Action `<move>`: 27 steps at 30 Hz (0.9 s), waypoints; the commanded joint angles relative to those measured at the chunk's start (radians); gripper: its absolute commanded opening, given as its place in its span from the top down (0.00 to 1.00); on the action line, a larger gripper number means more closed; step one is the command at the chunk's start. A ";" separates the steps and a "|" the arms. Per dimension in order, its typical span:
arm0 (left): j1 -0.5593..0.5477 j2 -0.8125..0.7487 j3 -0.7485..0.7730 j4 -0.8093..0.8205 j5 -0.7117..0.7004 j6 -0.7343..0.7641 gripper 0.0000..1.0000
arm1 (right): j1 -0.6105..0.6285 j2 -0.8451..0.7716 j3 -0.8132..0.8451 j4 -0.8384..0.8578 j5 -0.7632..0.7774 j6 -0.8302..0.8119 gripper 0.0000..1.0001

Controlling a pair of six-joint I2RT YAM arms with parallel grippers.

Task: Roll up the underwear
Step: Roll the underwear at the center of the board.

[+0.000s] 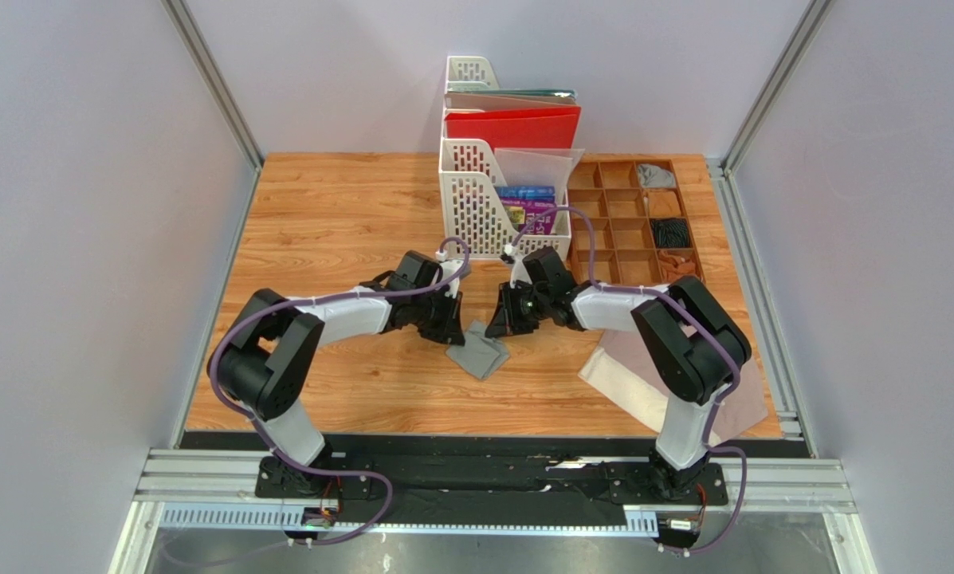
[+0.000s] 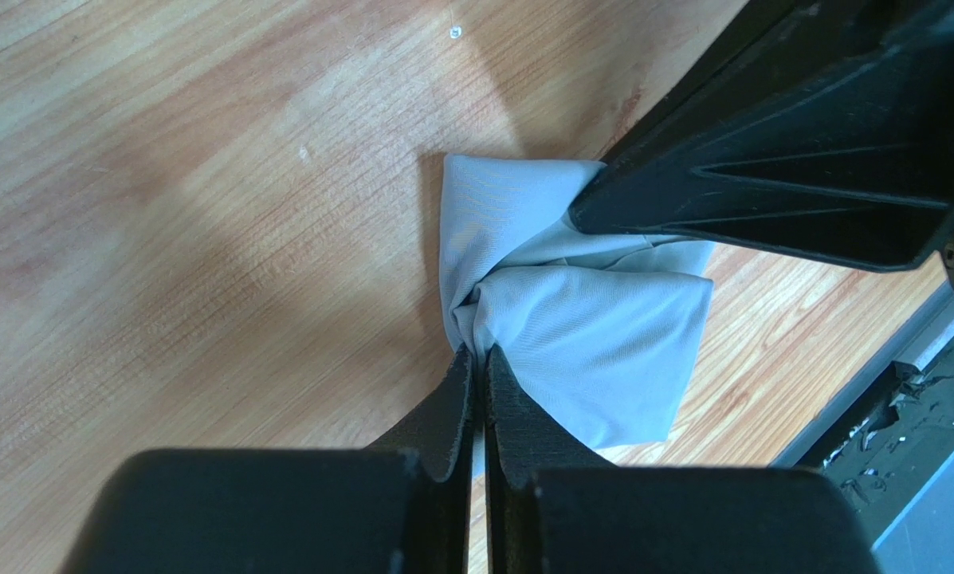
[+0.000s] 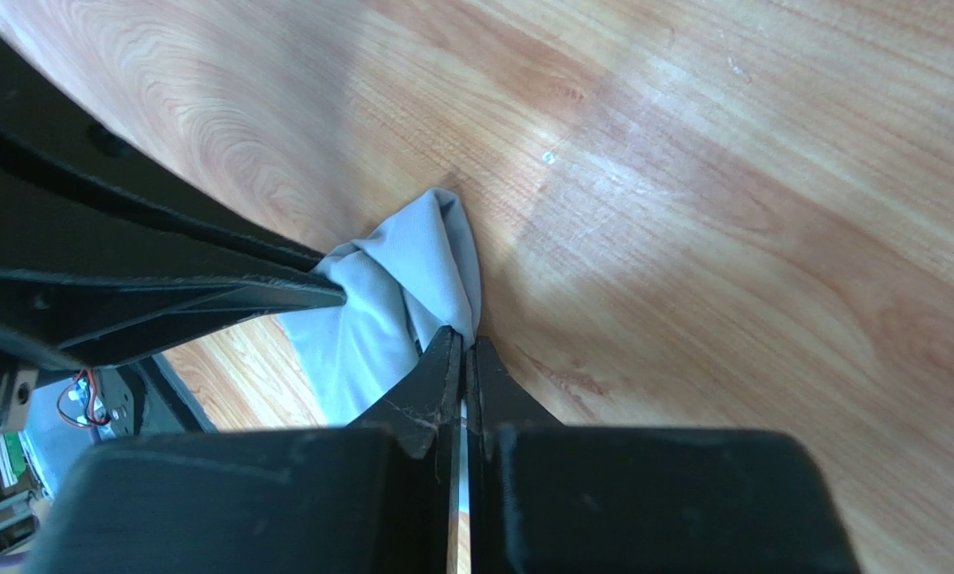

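Observation:
The grey underwear (image 1: pixel 480 350) lies folded on the wooden table between my two grippers. My left gripper (image 1: pixel 450 325) is shut on its left far corner; in the left wrist view the cloth (image 2: pixel 589 329) bunches at the closed gripper (image 2: pixel 479 354). My right gripper (image 1: pixel 502 321) is shut on the right far corner; in the right wrist view the cloth (image 3: pixel 380 305) gathers at the closed gripper (image 3: pixel 461 341). Each wrist view shows the other gripper's fingers on the cloth. The pinkish-beige underwear (image 1: pixel 625 371) lies flat under my right arm, partly hidden.
A white file rack (image 1: pixel 481 197) with red folders and books stands behind the grippers. A wooden compartment tray (image 1: pixel 637 221) with small dark and grey items sits at the back right. The table's front edge (image 1: pixel 481 440) is close below.

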 commanded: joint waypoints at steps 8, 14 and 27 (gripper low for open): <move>-0.013 0.040 0.054 -0.056 -0.031 0.003 1.00 | 0.038 -0.096 -0.021 0.073 0.003 -0.005 1.00; -0.013 0.052 0.063 -0.062 -0.044 -0.019 1.00 | 0.056 -0.083 -0.022 0.057 -0.026 -0.028 1.00; -0.013 0.067 0.063 -0.050 -0.033 -0.033 1.00 | 0.075 -0.110 -0.014 -0.005 -0.074 -0.090 0.69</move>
